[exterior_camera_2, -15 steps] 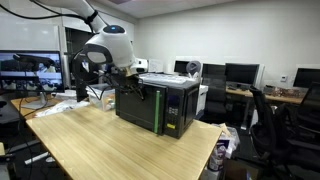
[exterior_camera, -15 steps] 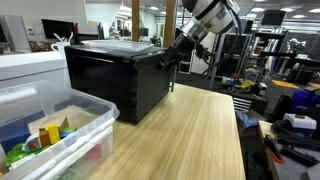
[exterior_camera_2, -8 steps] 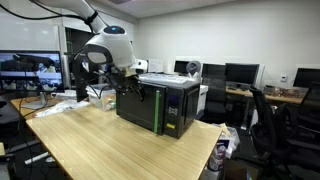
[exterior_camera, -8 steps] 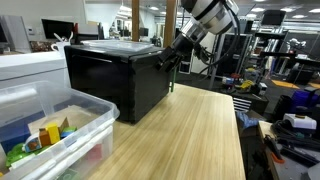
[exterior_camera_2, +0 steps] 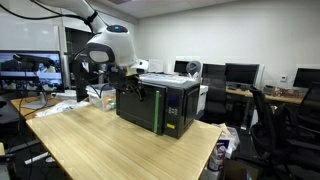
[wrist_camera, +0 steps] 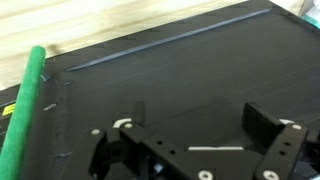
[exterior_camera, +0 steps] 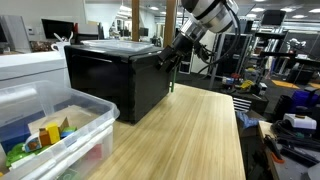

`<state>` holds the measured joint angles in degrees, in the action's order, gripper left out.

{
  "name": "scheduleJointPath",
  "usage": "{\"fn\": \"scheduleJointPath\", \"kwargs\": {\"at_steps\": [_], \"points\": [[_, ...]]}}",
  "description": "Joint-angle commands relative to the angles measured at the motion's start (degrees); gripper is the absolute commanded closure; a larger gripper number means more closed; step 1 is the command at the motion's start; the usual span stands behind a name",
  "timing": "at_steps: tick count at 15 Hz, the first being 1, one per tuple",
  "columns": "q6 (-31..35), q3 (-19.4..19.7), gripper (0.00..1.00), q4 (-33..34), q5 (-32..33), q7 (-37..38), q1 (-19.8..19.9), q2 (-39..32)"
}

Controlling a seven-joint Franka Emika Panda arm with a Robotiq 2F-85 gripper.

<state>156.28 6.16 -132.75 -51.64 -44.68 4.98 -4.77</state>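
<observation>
An open-plan office with desks and monitors surrounds a pale wooden table (exterior_camera: 200,130) carrying a black microwave (exterior_camera: 110,80). The pincer (exterior_camera: 168,60) hangs close against the microwave's upper front edge, jaws spread wide and empty, as the wrist view confirms (wrist_camera: 195,130). There the dark door fills the frame, and the green handle (wrist_camera: 28,110) runs along the door's edge, well off to one side of the pincer, not between its fingers. Judging from this, working the door well calls for sliding sideways along it until the handle sits squarely between the fingers, keeping them parallel to the bar and clear of the door.
</observation>
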Motion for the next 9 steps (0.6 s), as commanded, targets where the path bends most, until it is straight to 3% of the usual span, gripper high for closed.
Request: {"fn": "scheduleJointPath", "kwargs": {"at_steps": [1,4,9], "points": [[0.0,0.0,0.0,0.0,0.0,0.0,0.0,0.0],[1.9,0.0,0.0,-0.2,-0.9,-0.1,0.0,-0.5],[7.0,-2.1,0.0,1.2,-11.7,-4.7,-0.6,-2.5]]}}
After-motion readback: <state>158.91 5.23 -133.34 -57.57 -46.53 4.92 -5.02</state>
